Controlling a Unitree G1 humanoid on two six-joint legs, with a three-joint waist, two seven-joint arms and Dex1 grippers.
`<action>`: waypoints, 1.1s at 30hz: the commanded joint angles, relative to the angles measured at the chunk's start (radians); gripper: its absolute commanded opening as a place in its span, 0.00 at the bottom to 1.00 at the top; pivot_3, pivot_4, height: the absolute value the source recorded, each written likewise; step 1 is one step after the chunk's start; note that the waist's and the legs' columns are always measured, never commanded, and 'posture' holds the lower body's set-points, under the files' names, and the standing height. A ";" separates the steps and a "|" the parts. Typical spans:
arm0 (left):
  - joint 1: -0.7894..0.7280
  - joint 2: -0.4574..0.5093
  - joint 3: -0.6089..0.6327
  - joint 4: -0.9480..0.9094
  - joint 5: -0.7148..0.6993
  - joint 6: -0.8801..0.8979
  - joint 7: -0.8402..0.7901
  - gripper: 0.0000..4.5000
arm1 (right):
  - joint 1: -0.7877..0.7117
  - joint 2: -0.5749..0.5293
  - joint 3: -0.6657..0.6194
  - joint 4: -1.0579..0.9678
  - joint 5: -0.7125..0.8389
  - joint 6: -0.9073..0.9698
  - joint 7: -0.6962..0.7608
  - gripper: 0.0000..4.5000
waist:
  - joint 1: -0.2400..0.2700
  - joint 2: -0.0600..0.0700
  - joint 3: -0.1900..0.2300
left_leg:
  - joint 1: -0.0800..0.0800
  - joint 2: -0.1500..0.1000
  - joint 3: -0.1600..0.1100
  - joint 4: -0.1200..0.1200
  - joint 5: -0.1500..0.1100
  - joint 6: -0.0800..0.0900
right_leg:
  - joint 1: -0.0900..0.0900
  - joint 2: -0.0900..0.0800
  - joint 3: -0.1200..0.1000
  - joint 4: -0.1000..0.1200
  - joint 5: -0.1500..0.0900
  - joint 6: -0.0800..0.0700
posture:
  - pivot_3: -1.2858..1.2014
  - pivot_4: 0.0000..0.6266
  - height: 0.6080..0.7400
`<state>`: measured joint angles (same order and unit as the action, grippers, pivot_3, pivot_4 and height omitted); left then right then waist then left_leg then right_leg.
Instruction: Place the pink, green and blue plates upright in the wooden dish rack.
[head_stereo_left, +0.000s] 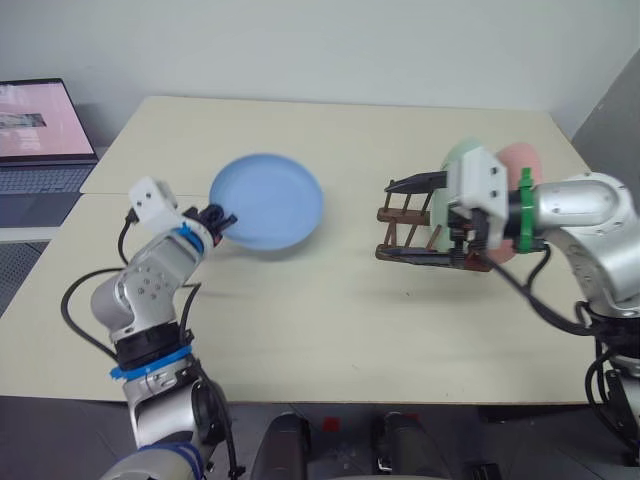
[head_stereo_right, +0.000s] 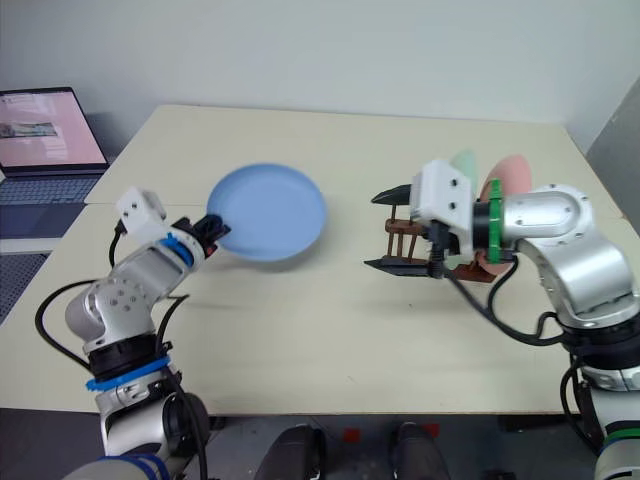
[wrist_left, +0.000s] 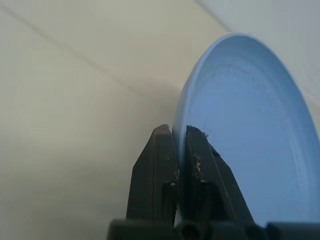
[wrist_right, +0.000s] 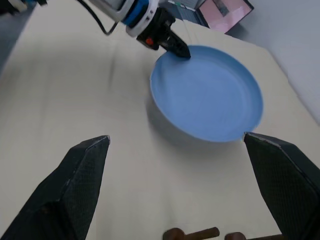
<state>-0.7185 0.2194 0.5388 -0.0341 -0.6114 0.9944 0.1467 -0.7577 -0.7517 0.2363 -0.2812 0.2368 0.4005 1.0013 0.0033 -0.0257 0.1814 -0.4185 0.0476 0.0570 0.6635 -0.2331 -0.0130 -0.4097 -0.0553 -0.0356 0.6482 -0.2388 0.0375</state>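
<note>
Left hand (wrist_left: 181, 150) pinches the rim of the light blue round plastic plate (head_stereo_left: 267, 201), lifted just off the beige table (head_stereo_left: 330, 330). Right hand (wrist_right: 177, 187) is spread wide beside the dark wooden dish rack (head_stereo_right: 405, 240), where the mint green plate (head_stereo_left: 462, 155) and pink plate (head_stereo_left: 520, 160) stand. Advice: keep the pinch firm, tilt upright, feed into a free slot.

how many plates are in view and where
3. The blue plate is gripped at its rim by the left gripper; the green plate and pink plate stand in the rack, partly behind the right arm.
</note>
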 joint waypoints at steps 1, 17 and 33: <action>-0.055 -0.015 -0.039 -0.051 0.003 -0.013 0.031 0.00 | -0.044 0.049 0.052 0.023 -0.127 -0.097 -0.059 1.00 | -0.001 0.000 0.000 | 0.000 0.000 0.000 0.000 0.000 0.000 | 0.000 0.000 0.000 0.000 0.000 0.000 | 0.52 0.24 1.00; -0.212 -0.143 -0.101 0.010 0.004 -0.075 0.096 0.00 | -0.199 0.231 0.229 0.405 -0.640 -0.453 -0.294 0.86 | -0.005 0.000 0.000 | -0.001 0.000 0.001 -0.001 0.002 -0.004 | 0.000 0.000 -0.001 0.000 0.000 0.000 | 0.52 0.24 1.00; -0.195 -0.117 -0.142 -0.022 -0.035 -0.012 0.048 0.00 | -0.195 0.274 0.206 0.495 -0.718 -0.542 -0.329 0.00 | -0.005 0.000 0.000 | 0.000 0.000 0.001 -0.001 0.004 -0.007 | 0.000 0.000 -0.001 0.000 0.000 0.000 | 0.52 0.24 1.00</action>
<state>-0.9035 0.0906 0.4218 -0.0251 -0.6310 0.9764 0.2302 -0.9274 -0.4721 0.4895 0.2244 -0.4882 -0.1278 0.6907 -0.0020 -0.0258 0.1816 -0.4189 0.0473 0.0582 0.6623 -0.2292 -0.0198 -0.4101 -0.0550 -0.0371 0.6485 -0.2387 0.0374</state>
